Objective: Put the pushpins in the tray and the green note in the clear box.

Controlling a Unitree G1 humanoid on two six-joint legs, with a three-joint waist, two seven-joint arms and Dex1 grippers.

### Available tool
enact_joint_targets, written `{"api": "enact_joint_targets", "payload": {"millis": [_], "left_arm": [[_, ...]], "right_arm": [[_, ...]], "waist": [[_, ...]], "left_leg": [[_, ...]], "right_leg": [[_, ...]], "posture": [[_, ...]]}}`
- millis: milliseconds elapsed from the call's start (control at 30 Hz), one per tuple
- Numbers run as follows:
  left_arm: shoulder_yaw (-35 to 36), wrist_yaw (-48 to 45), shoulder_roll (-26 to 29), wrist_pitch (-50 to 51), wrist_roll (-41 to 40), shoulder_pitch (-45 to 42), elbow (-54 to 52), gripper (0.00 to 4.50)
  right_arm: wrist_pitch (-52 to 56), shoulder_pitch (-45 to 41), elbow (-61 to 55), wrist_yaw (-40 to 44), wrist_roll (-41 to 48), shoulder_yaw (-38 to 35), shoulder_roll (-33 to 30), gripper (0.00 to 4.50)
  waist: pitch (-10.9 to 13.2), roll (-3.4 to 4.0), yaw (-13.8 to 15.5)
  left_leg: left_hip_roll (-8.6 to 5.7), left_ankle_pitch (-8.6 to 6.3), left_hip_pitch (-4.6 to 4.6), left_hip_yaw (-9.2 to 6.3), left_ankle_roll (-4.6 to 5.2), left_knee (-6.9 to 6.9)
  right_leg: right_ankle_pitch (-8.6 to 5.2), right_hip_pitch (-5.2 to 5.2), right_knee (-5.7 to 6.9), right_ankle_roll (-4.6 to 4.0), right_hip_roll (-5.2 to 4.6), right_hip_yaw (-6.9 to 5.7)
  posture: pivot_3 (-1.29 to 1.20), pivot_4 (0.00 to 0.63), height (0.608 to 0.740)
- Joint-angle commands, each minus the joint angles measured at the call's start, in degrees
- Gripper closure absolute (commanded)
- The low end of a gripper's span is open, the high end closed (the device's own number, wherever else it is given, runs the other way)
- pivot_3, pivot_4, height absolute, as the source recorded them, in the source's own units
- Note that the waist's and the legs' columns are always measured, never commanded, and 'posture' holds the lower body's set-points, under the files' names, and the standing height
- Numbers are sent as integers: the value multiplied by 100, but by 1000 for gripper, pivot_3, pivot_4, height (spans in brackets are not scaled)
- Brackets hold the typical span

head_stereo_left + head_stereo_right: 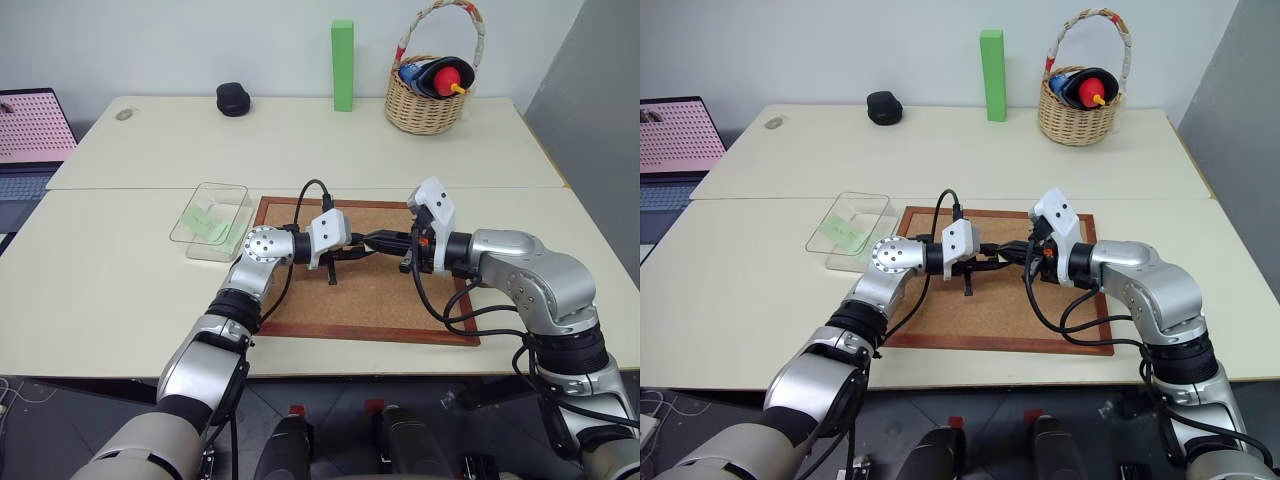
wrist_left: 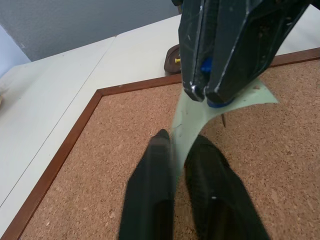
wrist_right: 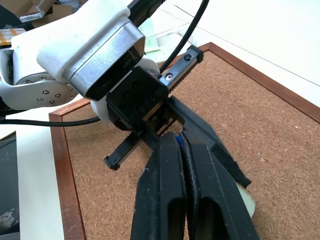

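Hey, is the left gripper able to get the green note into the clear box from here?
Probably not yet: the left gripper pinches the green note, and the right gripper pinches the blue-headed pin that runs through it.

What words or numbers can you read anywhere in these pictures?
None can be read.
Green note held in the left gripper: no writing can be made out on it.
Green slips in the clear box: faint marks, too small to read.
Laptop: a pink dotted picture on the screen, no words that can be read.
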Motion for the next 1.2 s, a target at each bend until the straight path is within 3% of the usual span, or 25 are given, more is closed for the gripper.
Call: {"api": "enact_joint_targets", "payload": {"millis": [33,633,767,900,1200], "left_arm": [[51,-46,-35,-42,-27,-118,-50,4472],[25,-146,-48,86,-35,94,-218,4472],[32,-100,-43,176,-30,148,-265,4472],[65,13,20,372,-48,342,-609,4472],[28,319,293,1011,-31,1038,-2030,4472]], "right_arm": [[-19,-138,-239,-28,121,-97,-27,4500],[-11,-389,14,-137,270,-536,-230,4500],[23,-332,-5,-73,290,-792,-525,4500],[26,1,-15,-135,266,-1130,-920,4500],[-582,1648,298,-116,-412,-1616,-2073,4500]], "waist": [[0,0,0],[0,0,2],[0,0,4],[0,0,7],[0,0,18]], "left_leg": [[0,0,0,0,0,0],[0,0,0,0,0,4],[0,0,1,0,0,3],[-2,0,0,1,0,4],[-2,0,4,6,0,6]], "right_leg": [[0,0,0,0,0,0],[1,0,5,0,0,1],[1,0,5,0,0,1],[1,1,4,0,-1,2],[1,7,4,0,-2,6]], "posture": [[0,150,740],[0,150,740],[0,150,740],[0,150,740],[0,150,740]]}}
